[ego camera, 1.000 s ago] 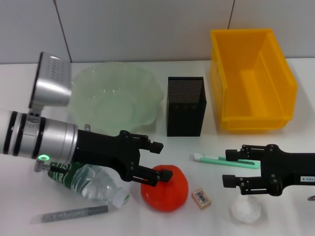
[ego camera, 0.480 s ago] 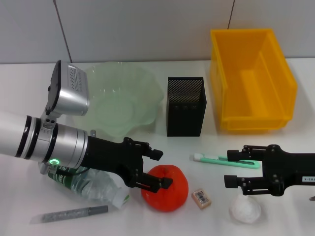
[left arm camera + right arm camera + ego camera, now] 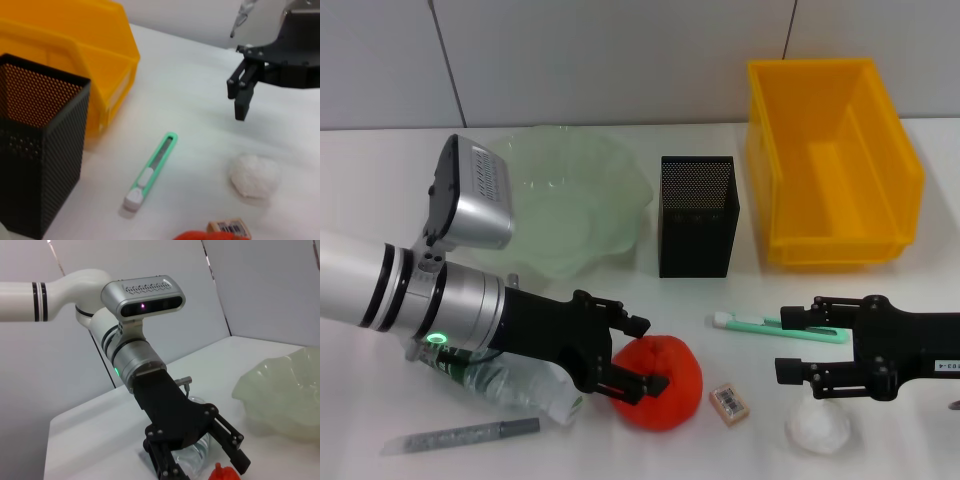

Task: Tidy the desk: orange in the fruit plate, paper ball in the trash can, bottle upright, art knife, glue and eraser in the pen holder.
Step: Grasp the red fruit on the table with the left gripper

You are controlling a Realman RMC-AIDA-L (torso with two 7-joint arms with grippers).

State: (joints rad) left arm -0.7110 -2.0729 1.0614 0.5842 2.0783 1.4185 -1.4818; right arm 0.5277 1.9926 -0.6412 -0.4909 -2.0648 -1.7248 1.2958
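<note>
Orange: we find it between our left gripper's spread fingers. Right gripper, fingers apart, hovers above paper ball.

The left arm is a white tube ringed with two black bands, then a silver cuff carrying a small green light. A silver camera housing with a perforated face (two dark lenses and a purple dot in the right wrist view) sits on it. The left gripper is matte black linkage with visible screws. The right gripper is likewise black, with a small white label.
</note>
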